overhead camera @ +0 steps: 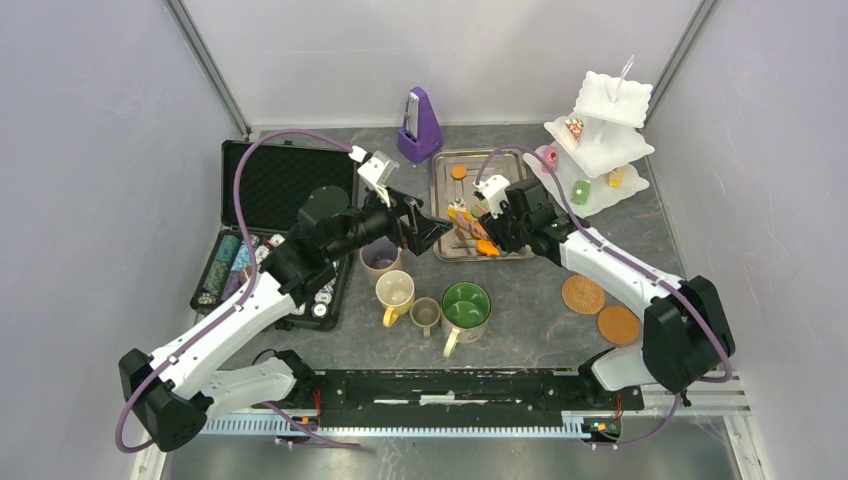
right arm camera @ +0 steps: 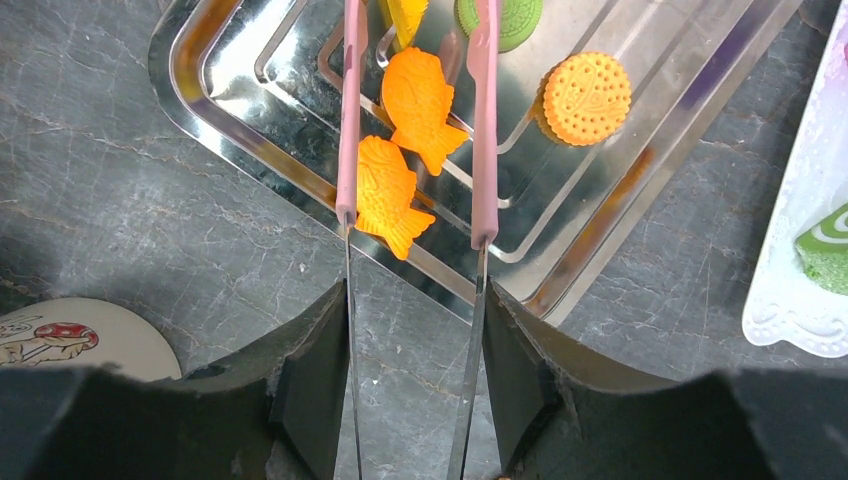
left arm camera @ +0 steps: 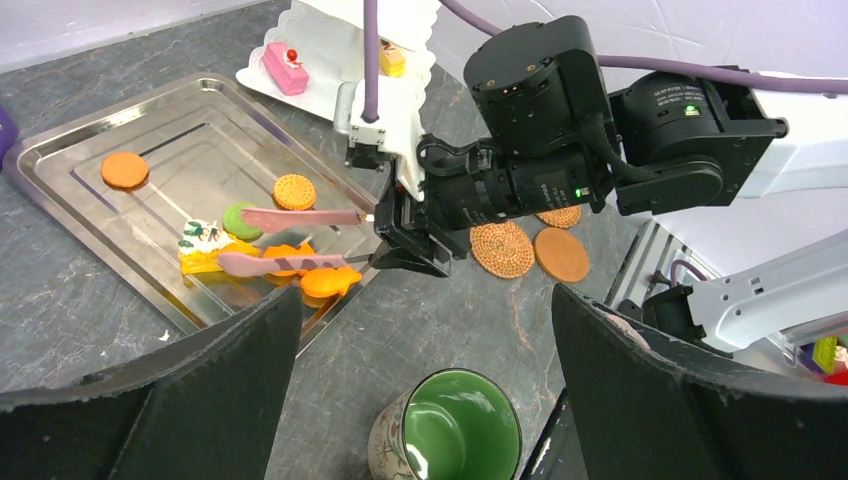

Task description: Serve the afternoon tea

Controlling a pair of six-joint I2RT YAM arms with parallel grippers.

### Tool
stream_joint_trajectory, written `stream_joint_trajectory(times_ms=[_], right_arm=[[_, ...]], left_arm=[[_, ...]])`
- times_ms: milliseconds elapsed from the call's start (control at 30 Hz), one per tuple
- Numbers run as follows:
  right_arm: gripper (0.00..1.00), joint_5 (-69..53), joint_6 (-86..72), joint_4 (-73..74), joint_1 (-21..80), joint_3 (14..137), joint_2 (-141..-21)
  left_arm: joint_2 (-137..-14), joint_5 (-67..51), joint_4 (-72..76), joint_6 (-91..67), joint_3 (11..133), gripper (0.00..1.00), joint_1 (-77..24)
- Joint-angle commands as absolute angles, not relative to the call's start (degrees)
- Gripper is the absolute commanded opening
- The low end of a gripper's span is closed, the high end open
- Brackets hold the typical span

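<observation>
My right gripper holds a pair of metal tongs with pink tips, its fingers pressing both arms. The tong tips stand apart over the steel tray, with two orange fish pastries between and under them. A round biscuit and a green cookie also lie in the tray. My left gripper hangs open high up near the tray's left edge, holding nothing. The mauve, yellow and olive mugs stand beside the big green one. The white stand holds several pastries.
Two cork coasters lie right of the mugs, near the right arm. A purple metronome stands behind the tray. An open black case with poker chips sits at the left, under the left arm.
</observation>
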State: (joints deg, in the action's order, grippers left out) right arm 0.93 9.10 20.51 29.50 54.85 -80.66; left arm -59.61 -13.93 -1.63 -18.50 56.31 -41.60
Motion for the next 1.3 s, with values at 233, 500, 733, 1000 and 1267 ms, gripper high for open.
stream_joint_trajectory(times_ms=[233,500,733,1000,1267], right_arm=[[0.49,2.64,9.67,16.32,31.9,57.4,-84.23],[0.5,3.87,8.71,14.87,32.68,58.53,-86.25],[0.52,4.3,9.05,14.99,32.94,60.15,-88.29],[0.41,4.26,8.97,14.58,33.05,59.78,-88.1],[0.29,4.57,7.7,12.98,33.05,57.64,-84.2]], left_arm=[[-59.53,-14.09,0.27,-17.49,58.36,1.0,-41.84],[-59.21,-14.06,0.31,-17.4,58.36,1.0,-41.84],[-58.83,-13.89,0.27,-17.16,58.36,1.0,-41.84],[-58.91,-13.78,0.28,-17.14,58.38,1.0,-41.84],[-59.35,-13.8,0.3,-17.14,58.36,1.0,-41.84]])
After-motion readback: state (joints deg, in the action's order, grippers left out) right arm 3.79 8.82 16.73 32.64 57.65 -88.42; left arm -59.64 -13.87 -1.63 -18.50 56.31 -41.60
